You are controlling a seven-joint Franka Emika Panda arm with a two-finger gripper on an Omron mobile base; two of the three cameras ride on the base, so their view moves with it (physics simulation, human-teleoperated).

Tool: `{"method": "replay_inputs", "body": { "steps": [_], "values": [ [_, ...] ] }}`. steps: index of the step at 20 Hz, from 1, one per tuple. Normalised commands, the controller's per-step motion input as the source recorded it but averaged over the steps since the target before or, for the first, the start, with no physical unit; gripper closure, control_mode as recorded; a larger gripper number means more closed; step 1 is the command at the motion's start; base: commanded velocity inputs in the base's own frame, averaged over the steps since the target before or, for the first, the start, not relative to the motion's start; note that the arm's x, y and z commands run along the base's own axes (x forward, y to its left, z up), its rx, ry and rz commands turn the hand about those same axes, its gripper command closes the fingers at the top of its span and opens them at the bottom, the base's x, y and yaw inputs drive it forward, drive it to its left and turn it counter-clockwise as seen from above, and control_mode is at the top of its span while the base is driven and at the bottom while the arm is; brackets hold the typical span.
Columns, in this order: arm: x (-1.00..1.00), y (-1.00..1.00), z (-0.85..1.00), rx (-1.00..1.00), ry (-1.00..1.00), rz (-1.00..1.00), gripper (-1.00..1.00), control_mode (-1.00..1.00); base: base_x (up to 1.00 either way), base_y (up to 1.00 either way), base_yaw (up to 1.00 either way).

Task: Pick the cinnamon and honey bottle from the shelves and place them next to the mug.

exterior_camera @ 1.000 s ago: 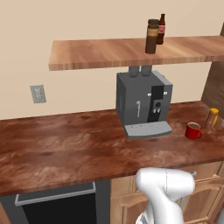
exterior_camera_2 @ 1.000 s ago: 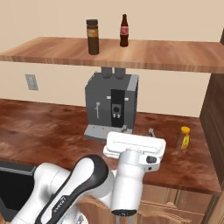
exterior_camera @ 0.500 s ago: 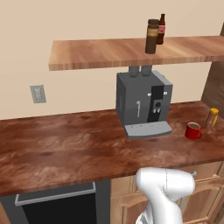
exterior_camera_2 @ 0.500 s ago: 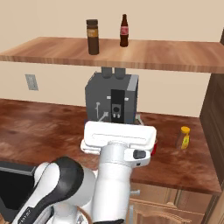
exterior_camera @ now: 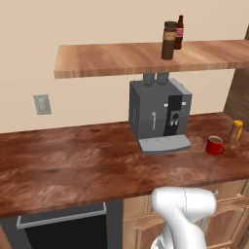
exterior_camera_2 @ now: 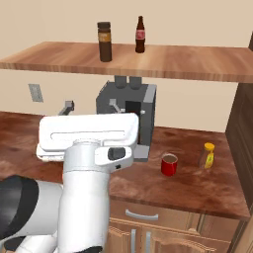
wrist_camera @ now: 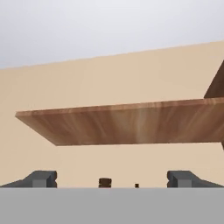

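The cinnamon (exterior_camera: pixel 169 40) (exterior_camera_2: pixel 104 41), a dark brown jar with a tan band, stands on the shelves (exterior_camera: pixel 121 58) (exterior_camera_2: pixel 188 62). The honey bottle (exterior_camera: pixel 236 131) (exterior_camera_2: pixel 209 155) is on the counter just right of the red mug (exterior_camera: pixel 214 145) (exterior_camera_2: pixel 169 164). My gripper (exterior_camera_2: pixel 91 105) (wrist_camera: pixel 113 179) is open, its fingertips (wrist_camera: pixel 41 178) wide apart with nothing between them. It hangs in front of the coffee machine, well below the cinnamon, and looks up at the underside of the shelves (wrist_camera: pixel 131 122).
A slim brown bottle with a red label (exterior_camera: pixel 179 33) (exterior_camera_2: pixel 140 34) stands on the shelf beside the cinnamon. A grey coffee machine (exterior_camera: pixel 160 116) (exterior_camera_2: pixel 148 106) sits under the shelf on the wooden counter (exterior_camera: pixel 73 160). A dark cabinet side (exterior_camera_2: pixel 242 128) closes off the right.
In the right base view my hand has swung left and risen, now covering more of the coffee machine. The bottles, mug and jar have not moved.
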Motion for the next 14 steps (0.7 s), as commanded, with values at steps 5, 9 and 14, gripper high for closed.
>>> {"method": "replay_inputs", "body": {
  "steps": [5, 9, 14],
  "values": [
    [-0.34, 1.00, 0.63, 0.00, -0.06, 0.11, -1.00, -1.00, 0.00, 0.00, 0.00],
    [-0.06, 1.00, 0.35, 0.00, 0.00, 0.09, -1.00, -1.00, 0.00, 0.00, 0.00],
    [0.00, 1.00, 0.13, 0.00, 0.00, 0.07, -1.00, -1.00, 0.00, 0.00, 0.00]
  ]
}}
